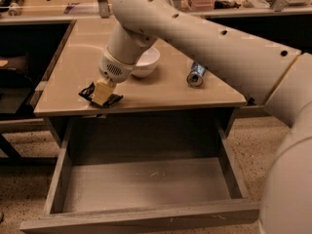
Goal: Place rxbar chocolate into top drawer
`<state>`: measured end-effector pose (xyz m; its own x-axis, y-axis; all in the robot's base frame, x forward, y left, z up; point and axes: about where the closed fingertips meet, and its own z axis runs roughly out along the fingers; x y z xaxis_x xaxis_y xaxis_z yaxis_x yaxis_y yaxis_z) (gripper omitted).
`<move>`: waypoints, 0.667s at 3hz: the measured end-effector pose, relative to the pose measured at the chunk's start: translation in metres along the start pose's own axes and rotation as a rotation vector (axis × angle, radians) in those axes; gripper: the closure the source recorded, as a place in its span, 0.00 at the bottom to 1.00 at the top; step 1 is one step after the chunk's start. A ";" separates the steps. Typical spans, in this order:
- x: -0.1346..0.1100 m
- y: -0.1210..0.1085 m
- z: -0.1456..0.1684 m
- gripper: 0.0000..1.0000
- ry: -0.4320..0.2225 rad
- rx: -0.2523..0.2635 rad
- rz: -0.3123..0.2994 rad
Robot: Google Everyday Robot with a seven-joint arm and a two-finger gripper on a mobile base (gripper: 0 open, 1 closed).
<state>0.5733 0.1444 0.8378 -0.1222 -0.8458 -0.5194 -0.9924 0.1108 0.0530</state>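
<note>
One hand (103,91) grips the rxbar chocolate (87,91) at the front left edge of the counter (165,91), just above the open top drawer (146,185). Farther back are a white bowl (148,60) and a blue-and-white can (196,74).

black rxbar chocolate (88,92) in jaws at tabletop (161,94) edge, top drawer (146,184) open

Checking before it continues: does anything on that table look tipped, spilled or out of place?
Only the blue can lies on its side, right of the bowl. The gripper holds the rxbar chocolate at the table's front edge, behind the open top drawer.
</note>
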 end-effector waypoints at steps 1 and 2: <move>0.014 0.037 -0.013 1.00 0.000 0.006 0.044; 0.035 0.070 -0.017 1.00 0.006 0.014 0.107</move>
<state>0.4991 0.1140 0.8380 -0.2275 -0.8316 -0.5066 -0.9734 0.2081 0.0956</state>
